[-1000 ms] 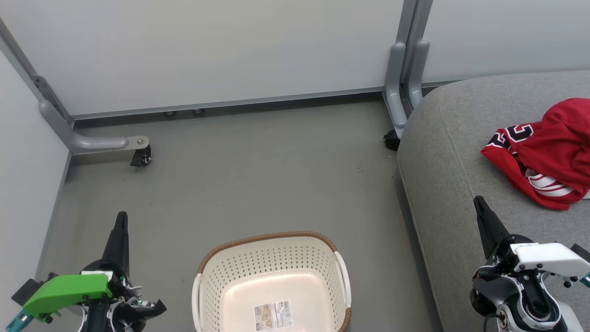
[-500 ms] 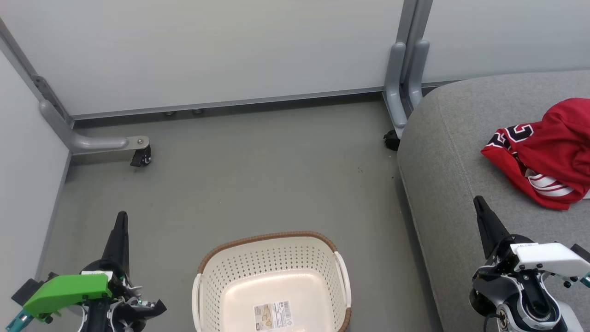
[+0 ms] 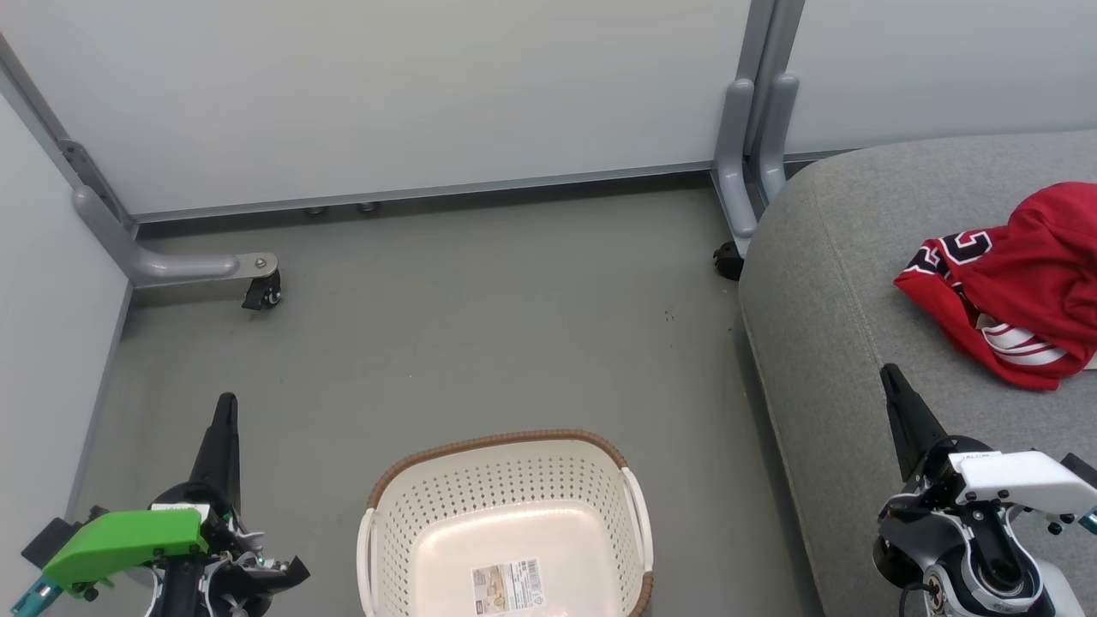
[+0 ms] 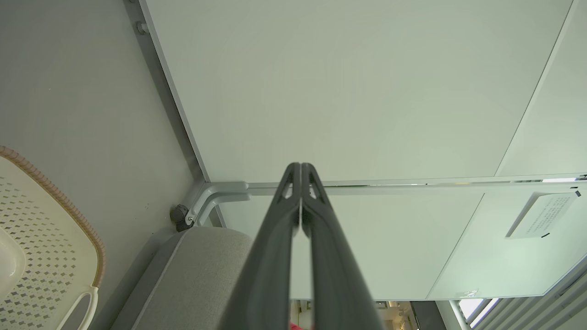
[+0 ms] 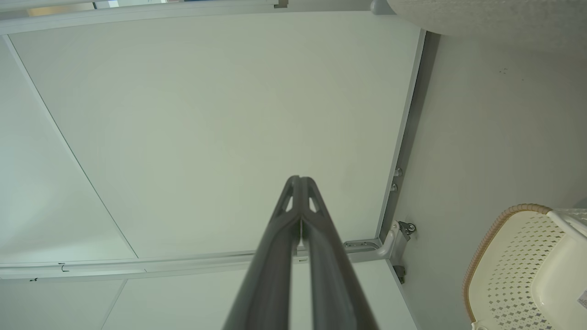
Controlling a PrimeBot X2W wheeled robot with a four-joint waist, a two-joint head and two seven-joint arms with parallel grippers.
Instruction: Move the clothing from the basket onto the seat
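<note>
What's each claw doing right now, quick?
Left claw: closed, holding nothing.
Right claw: closed, holding nothing.

One basket (image 3: 506, 484) at bottom centre, with one label (image 3: 507, 585) in it. One seat (image 3: 840, 343) at right, bearing one heap of clothing (image 3: 1028, 283) — garments within uncountable. Two casters: left caster (image 3: 261, 296), right caster (image 3: 728, 260). Two grippers — left gripper (image 3: 226, 403), right gripper (image 3: 890, 373).

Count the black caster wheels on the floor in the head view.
2. The left caster sits under the end of the grey frame foot; the right caster is beside the far corner of the seat. Others may be hidden behind the seat.
</note>
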